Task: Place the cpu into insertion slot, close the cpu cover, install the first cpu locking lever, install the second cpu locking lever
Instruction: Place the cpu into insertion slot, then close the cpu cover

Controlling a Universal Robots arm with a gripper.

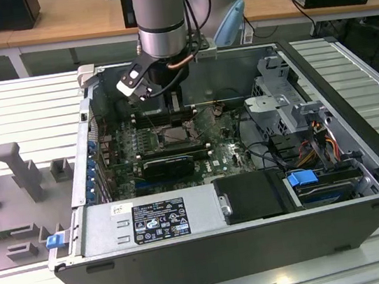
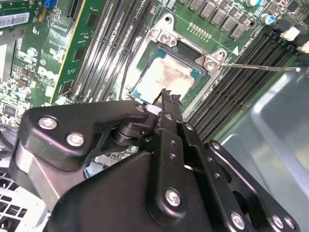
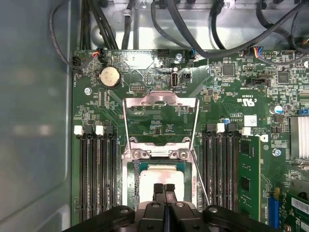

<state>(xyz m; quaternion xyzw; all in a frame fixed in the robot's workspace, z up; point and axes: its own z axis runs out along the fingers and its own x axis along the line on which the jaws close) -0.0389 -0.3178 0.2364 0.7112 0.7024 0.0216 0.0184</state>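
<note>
Black label with white print [image 1: 159, 220] on power supply [image 1: 103, 228], small white sticker [image 1: 121, 209] beside it: print too small to read. Motherboard [image 3: 231, 87]: white silkscreen mark [image 3: 240, 101], white square sticker [image 3: 250, 121] in first wrist view. Barcode sticker [image 2: 13, 20] in second wrist view, illegible.

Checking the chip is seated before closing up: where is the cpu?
In the first wrist view the cpu lies in the insertion slot, between the two banks of memory slots, right beneath the pincer.

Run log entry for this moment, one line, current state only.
gripper: shut, fingertips over cpu | cpu: sitting in insertion slot | cpu cover: open | locking lever: not latched
</note>
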